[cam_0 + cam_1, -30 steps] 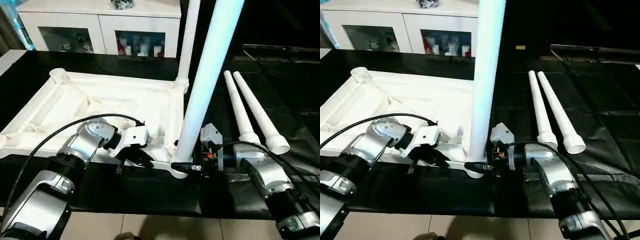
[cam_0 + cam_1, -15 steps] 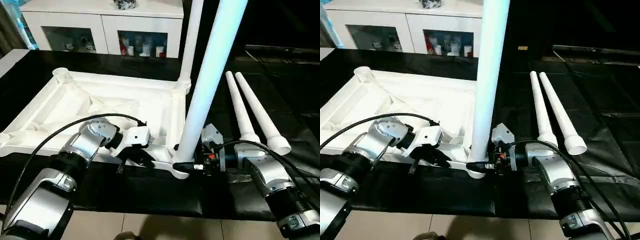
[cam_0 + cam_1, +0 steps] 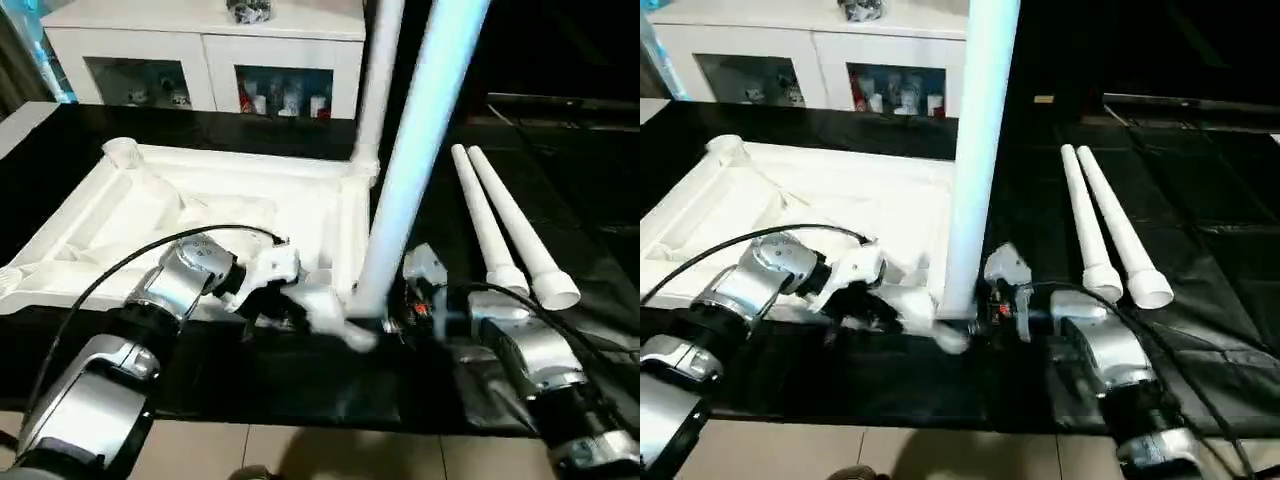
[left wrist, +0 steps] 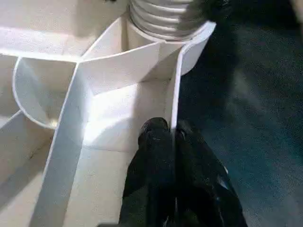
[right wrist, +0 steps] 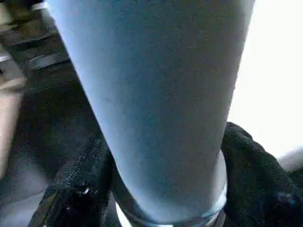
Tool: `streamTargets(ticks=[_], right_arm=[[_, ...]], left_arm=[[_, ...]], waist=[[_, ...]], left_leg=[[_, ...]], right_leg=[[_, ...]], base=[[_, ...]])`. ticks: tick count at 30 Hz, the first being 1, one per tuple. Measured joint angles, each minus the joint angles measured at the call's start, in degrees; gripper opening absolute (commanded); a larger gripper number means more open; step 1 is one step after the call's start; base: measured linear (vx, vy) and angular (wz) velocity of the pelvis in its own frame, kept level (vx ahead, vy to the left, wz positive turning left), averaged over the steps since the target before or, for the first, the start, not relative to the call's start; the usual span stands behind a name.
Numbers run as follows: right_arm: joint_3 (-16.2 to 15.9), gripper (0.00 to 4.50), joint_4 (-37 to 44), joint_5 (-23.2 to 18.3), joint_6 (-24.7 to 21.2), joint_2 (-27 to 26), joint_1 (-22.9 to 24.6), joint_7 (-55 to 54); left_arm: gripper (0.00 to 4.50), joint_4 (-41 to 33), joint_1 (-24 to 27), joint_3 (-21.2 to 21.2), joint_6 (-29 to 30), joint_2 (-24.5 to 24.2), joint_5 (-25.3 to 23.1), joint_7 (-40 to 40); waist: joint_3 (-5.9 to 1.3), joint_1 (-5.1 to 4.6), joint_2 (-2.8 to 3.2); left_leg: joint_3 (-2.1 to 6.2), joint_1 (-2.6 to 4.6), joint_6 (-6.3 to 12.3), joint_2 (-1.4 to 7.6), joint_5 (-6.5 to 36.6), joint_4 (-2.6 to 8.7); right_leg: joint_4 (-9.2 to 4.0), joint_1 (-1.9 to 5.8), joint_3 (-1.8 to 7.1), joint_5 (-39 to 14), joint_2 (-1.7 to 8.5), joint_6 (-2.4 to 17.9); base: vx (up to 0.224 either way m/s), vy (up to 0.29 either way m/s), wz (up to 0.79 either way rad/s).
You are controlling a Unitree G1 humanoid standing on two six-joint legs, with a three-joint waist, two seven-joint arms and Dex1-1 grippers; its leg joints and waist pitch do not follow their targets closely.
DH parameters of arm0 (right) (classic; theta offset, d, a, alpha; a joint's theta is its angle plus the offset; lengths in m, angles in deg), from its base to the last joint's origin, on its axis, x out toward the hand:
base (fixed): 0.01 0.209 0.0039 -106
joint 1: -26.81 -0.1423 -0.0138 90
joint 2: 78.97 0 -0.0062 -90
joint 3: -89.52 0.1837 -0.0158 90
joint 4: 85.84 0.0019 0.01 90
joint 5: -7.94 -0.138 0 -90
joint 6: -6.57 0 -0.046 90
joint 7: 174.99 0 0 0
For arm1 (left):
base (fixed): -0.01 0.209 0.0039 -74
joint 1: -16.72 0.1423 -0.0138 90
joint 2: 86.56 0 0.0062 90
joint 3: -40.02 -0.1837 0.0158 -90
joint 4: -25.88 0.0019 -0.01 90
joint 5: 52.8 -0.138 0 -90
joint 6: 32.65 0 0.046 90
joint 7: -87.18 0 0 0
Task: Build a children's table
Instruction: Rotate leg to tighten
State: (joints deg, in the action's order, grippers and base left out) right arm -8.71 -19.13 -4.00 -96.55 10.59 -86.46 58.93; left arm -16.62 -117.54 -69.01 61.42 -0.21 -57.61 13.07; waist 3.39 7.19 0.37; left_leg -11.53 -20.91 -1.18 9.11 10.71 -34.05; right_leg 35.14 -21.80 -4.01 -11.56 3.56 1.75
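A: Since a second ago we have kept the near corner of the top (image 3: 200, 210) at about the same height; the leg (image 3: 415, 150) in it leans as before.

B: Fingers first?

A: Our left gripper (image 4: 171, 135) pinches the top's thin rim wall, fingers (image 4: 154, 156) pressed together on it. Our right gripper (image 5: 165, 189) clasps the leg's base, one finger (image 5: 251, 165) on each side.

B: And outward?

A: The top lies ribbed side up on the black mat (image 3: 560, 190). A second leg (image 3: 375, 80) stands in the far corner socket. Two loose legs (image 3: 1105, 235) lie together beside the top, to our right. A cabinet (image 3: 200, 60) stands behind.
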Motion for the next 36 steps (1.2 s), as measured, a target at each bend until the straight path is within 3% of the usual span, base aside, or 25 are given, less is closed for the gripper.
streamTargets(ticks=[3, 7, 14, 17, 19, 21, 24, 25, 31, 36], right_arm=[[3.70, 2.75, -3.50, 1.71, -0.56, -4.92, -2.62, -13.48], [7.01, 2.75, -7.98, 2.55, -1.34, -9.41, -6.42, -25.36], [8.33, 2.75, -13.62, 3.98, -1.41, -12.89, -11.95, -35.96], [8.58, 3.44, -14.24, 4.93, -1.21, -13.34, -12.44, -36.46], [8.78, 3.47, -14.69, 5.14, -1.02, -13.86, -12.44, -36.47], [8.93, 3.87, -15.18, 5.25, -0.96, -14.46, -12.18, -36.46], [8.61, 3.98, -15.10, 5.18, -0.39, -14.92, -11.51, -35.89], [8.41, 4.23, -14.91, 5.13, -0.27, -14.86, -11.33, -35.68], [6.52, 4.43, -9.25, 4.17, 0.12, -11.93, -6.83, -28.17], [4.95, 4.43, -3.50, 1.31, -0.35, -5.94, -1.31, -16.47]], left_arm=[[0.00, 1.15, -1.39, 1.86, 5.84, 3.66, -0.07, 8.95], [0.00, 0.54, -1.52, 5.11, 12.13, 7.71, 0.73, 17.09], [0.00, -2.31, -1.53, 6.88, 17.96, 10.55, 0.66, 24.92], [0.00, -2.46, -1.51, 6.89, 18.26, 10.73, 0.66, 25.72], [0.00, -2.46, -1.44, 6.89, 18.27, 10.65, 0.59, 26.00], [0.00, -2.65, -1.29, 6.84, 18.02, 10.10, 0.43, 26.24], [0.00, -2.87, -1.04, 6.80, 16.97, 8.93, 0.09, 25.71], [0.00, -2.89, -0.95, 6.71, 16.54, 8.68, 0.00, 25.40], [0.00, -3.95, 0.21, 5.57, 12.86, 5.69, 0.14, 20.09], [0.00, -4.26, 1.17, 4.11, 8.03, 1.21, 0.54, 12.19]], waist=[[0.00, -1.44, -0.01], [-0.02, -2.46, -0.03], [0.00, -2.81, -0.04], [0.00, -2.88, -0.04], [0.00, -3.09, -0.03], [0.03, -3.62, 0.01], [0.05, -4.15, 0.04], [0.05, -4.17, 0.04], [0.06, -3.85, 0.07], [0.07, -3.26, 0.06]], left_leg=[[-0.01, -0.04, -0.07, 0.00, -0.06, -0.01], [-0.01, -0.08, -0.05, 0.00, -0.04, 0.04], [-0.01, -0.25, -0.07, 0.15, -0.04, 0.27], [-0.01, -0.26, -0.06, 0.14, -0.03, 0.26], [-0.02, -0.24, -0.06, 0.14, -0.04, 0.24], [-0.01, -0.22, -0.06, 0.15, -0.04, 0.22], [-0.01, -0.25, -0.07, 0.15, -0.04, 0.25], [-0.01, -0.25, -0.07, 0.16, -0.04, 0.27], [-0.01, -0.45, -0.06, 0.19, -0.03, 0.32], [-0.01, -0.51, -0.06, 0.18, -0.03, 0.28]], right_leg=[[-0.06, -0.04, 0.02, 0.01, 0.01, 0.02], [-0.08, -0.10, 0.01, 0.19, -0.01, 0.03], [-0.17, -0.30, -0.07, 0.14, -0.14, -0.04], [-0.19, -0.30, -0.06, 0.14, -0.14, -0.04], [-0.19, -0.29, -0.06, 0.15, -0.14, -0.04], [-0.17, -0.28, -0.05, 0.16, -0.14, -0.02], [-0.18, -0.30, -0.06, 0.16, -0.14, -0.03], [-0.20, -0.30, -0.06, 0.16, -0.15, -0.03], [-0.22, -0.49, -0.09, 0.13, -0.16, -0.08], [-0.23, -0.51, -0.09, 0.14, -0.16, -0.07]], base=[[0.000, 0.000, 0.00], [0.000, 0.000, 0.00], [0.000, 0.000, 0.00], [0.000, 0.000, 0.00], [0.000, 0.000, 0.00], [0.000, 0.000, 0.00], [0.000, 0.000, 0.00], [0.000, 0.000, 0.00], [0.000, 0.000, 0.00], [0.000, 0.000, 0.00]])
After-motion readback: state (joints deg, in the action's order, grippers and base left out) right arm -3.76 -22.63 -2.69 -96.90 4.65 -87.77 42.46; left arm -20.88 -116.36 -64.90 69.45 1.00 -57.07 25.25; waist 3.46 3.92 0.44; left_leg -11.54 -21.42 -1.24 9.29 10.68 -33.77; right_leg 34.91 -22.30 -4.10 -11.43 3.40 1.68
